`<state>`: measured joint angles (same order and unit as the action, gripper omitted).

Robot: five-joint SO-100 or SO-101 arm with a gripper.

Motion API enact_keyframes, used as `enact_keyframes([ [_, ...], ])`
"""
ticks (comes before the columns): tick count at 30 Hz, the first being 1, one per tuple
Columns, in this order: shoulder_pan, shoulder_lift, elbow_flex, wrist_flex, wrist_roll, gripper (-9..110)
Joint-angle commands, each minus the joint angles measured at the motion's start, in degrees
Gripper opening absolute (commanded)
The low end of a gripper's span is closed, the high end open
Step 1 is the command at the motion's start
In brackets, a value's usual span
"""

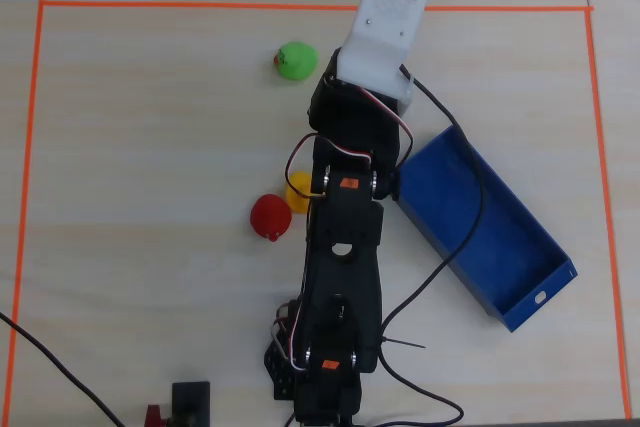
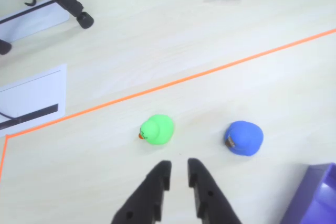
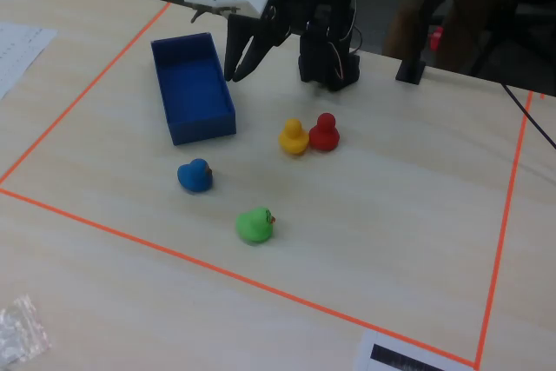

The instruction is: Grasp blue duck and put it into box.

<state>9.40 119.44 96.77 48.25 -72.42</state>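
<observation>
Beside the box (image 3: 193,93), off its near short end in the fixed view and apart from it, we logged the blue duck (image 3: 195,175): small, rounded, upright on the table (image 3: 408,188), beak turned toward the green duck (image 3: 254,225). We judged it light and probably smooth-skinned, so liable to squirt from a pinch set too high on the dome; whether soft or hard we could not tell. Best hold, in our estimate: across the widest part of the body, low, fingers on opposite flanks. The gripper (image 2: 178,174) hung empty above the table, jaws parted by a narrow gap, likely needing to spread further to take the body. In the wrist view it pointed between the green duck (image 2: 157,129) and the blue duck (image 2: 243,138), the latter to the right, with a corner of the box (image 2: 315,198) at lower right. Room: bare table all round the blue duck, the green duck near but not touching, the red duck (image 3: 326,132) and yellow duck (image 3: 293,137) well apart from the box's long side. The orange tape line (image 3: 104,225) ran beyond the box's near end, past the blue duck. Box walls were low and the interior empty, so we judged a modest lift enough.
</observation>
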Motion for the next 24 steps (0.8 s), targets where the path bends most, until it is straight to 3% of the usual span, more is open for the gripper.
enact_keyframes([
  [1, -3.25, -3.60, -7.29, -2.29, 1.93, 0],
  [14, -2.46, -25.40, -18.98, -5.10, 3.87, 0],
  [24, 21.27, -33.84, -30.41, -3.78, -0.35, 0],
])
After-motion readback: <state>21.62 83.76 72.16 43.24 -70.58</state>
